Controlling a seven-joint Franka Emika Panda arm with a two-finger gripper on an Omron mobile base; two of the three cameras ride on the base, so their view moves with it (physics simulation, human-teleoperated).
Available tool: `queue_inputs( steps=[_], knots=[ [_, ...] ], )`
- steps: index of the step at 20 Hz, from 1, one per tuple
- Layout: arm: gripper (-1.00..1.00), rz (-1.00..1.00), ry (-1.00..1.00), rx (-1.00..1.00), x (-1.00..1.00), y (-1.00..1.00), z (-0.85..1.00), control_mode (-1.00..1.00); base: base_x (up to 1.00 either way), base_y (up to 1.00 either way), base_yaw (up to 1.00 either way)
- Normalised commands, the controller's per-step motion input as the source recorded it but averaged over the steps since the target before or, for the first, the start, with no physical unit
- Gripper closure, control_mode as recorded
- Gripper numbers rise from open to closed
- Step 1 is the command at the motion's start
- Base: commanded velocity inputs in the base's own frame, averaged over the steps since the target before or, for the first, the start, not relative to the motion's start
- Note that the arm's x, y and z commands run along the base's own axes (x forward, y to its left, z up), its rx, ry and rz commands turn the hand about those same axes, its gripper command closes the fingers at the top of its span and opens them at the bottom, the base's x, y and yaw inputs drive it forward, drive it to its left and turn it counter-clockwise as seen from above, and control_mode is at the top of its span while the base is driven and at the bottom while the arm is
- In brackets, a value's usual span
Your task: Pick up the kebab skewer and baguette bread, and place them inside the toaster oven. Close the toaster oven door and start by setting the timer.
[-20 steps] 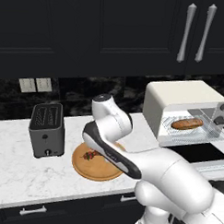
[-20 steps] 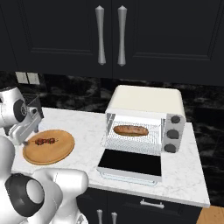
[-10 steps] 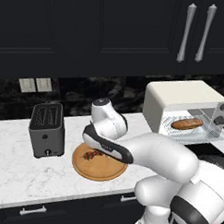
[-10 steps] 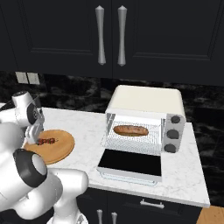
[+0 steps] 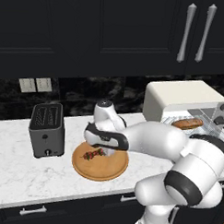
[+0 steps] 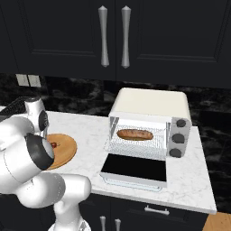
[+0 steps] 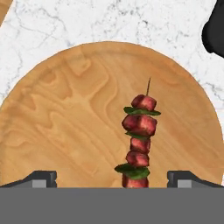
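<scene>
Your tool [image 7: 112, 178] hangs with its jaws wide apart and empty, low over the kebab skewer [image 7: 139, 140], which lies flat on the round wooden board [image 5: 100, 164] on the worktop [image 5: 19, 174], just right of the slot toaster [image 5: 47, 129]. The baguette bread [image 6: 135, 134] already rests on the rack of the toaster oven [image 6: 151, 103]. Judge the skewer light and thin, its chunks soft and likely slippery; pinch across the middle chunks, not the bare stick tip.
</scene>
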Motion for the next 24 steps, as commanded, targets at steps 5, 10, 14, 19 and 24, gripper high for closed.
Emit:
queue_inputs(
  steps=[5, 10, 14, 19, 24],
  knots=[
    [-1.0, 0.01, -0.02, 0.18, 0.17, 0.0, -0.32, -1.0, 0.0, 0.0, 0.0],
    [-1.0, 0.01, -0.03, 0.0, 0.01, 0.03, -0.14, -1.0, 0.0, 0.0, 0.0],
    [-1.0, 0.07, 0.0, 0.0, 0.13, 0.01, 0.0, -1.0, 0.0, 0.0, 0.0],
    [-1.0, 0.1, 0.0, 0.0, 0.15, 0.0, -0.11, -1.0, 0.0, 0.0, 0.0],
    [-1.0, 0.08, 0.0, 0.0, 0.15, 0.0, -0.14, -1.0, 0.0, 0.0, 0.0]
  ],
)
